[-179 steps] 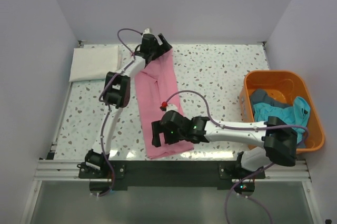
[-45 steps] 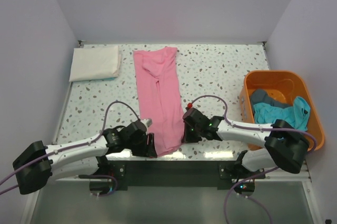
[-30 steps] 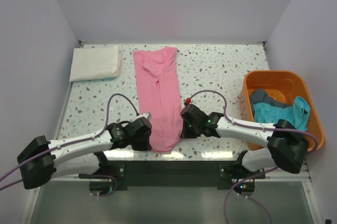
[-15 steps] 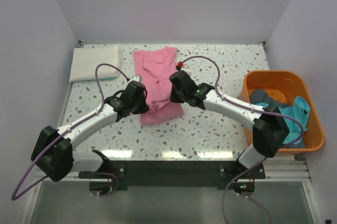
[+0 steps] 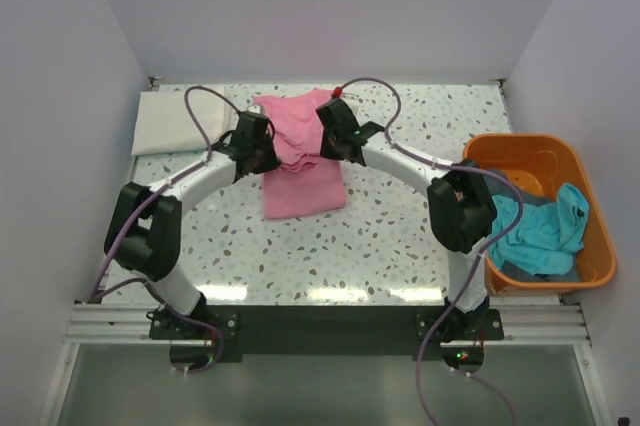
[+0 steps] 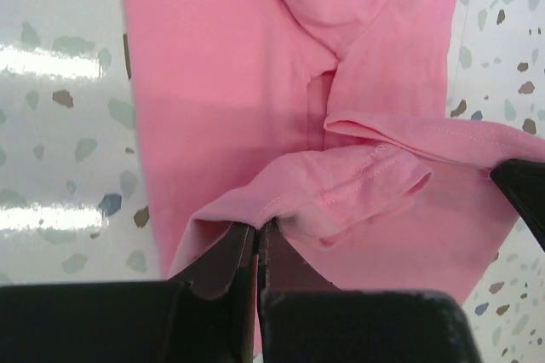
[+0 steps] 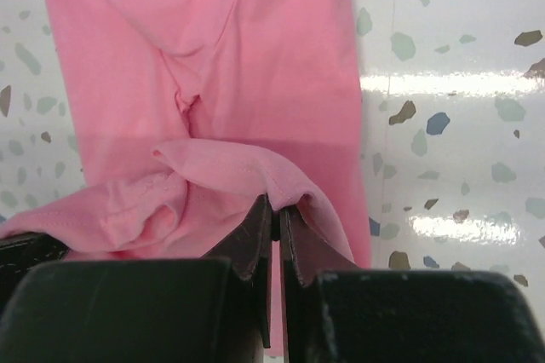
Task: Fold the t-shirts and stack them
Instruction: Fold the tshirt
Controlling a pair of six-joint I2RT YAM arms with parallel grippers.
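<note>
The pink t-shirt (image 5: 300,161) lies as a long strip on the speckled table, its near end lifted and carried back over the far half. My left gripper (image 5: 262,151) is shut on the hem's left corner (image 6: 255,214); my right gripper (image 5: 325,144) is shut on the right corner (image 7: 274,197). The hem sags between them above the flat pink cloth (image 6: 238,82) (image 7: 255,48). A folded white t-shirt (image 5: 175,121) lies at the far left. Teal (image 5: 540,231) and grey (image 5: 500,186) t-shirts sit in the basket.
The orange plastic basket (image 5: 590,196) stands at the right edge. White walls close in the table on three sides. Both arms reach across the table's middle towards the back, with purple cables looping above them.
Both grippers have carried the pink shirt's near hem from the front edge away towards the back, doubling the strip over itself. The right arm's elbow swung left, away from the basket.
</note>
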